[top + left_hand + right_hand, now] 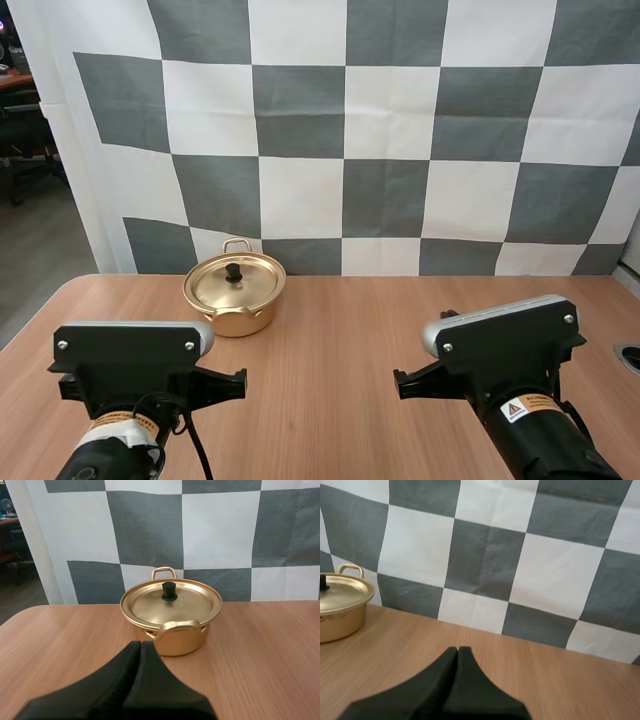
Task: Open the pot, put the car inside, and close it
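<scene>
I see the gold pot [234,294] standing on the table [340,380] ahead of my left arm, its lid [170,602] seated flat with the black knob [169,591] upright. I spot no car on the table; with the lid on, I can't tell whether it sits inside, so this fits either a pot waiting to be opened or one closed again over the car. My left claw [141,650] points straight at the pot, fingers pressed together into one wedge, holding nothing. My right claw [458,656] is likewise closed and empty, aimed well off to the pot's side.
</scene>
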Motion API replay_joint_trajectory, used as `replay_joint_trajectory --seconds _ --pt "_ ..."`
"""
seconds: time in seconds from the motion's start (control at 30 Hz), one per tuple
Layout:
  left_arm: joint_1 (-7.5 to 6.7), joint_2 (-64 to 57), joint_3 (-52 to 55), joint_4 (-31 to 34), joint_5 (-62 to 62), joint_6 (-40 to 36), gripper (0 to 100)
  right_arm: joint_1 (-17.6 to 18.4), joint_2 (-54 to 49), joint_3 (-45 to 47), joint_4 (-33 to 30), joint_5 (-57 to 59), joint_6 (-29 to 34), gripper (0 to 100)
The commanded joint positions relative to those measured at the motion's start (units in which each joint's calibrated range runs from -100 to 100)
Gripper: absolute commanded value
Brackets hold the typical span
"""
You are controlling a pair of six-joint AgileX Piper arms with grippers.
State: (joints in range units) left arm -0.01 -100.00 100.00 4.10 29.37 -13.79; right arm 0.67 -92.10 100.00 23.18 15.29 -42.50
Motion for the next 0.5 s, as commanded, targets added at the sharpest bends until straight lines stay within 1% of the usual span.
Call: replay_joint_trajectory --seconds 0.0,0.1,0.27,0.47 --pt "-0.04 0.0 0.0 0.0 -0.1 0.1 0 0.0 -4.4 0.0 0.2 3.7 0.9 0" --pt "-0.04 0.0 0.0 0.0 -0.1 0.1 0 0.0 -7.9 0.0 0.7 7.9 1.2 0" --pt "-0.04 0.0 0.0 0.0 -0.1 0.1 0 0.0 -7.9 0.0 0.3 20.5 1.2 0" --pt "-0.04 0.0 0.0 0.0 -0.1 0.1 0 0.0 -7.9 0.0 0.4 20.5 1.2 0"
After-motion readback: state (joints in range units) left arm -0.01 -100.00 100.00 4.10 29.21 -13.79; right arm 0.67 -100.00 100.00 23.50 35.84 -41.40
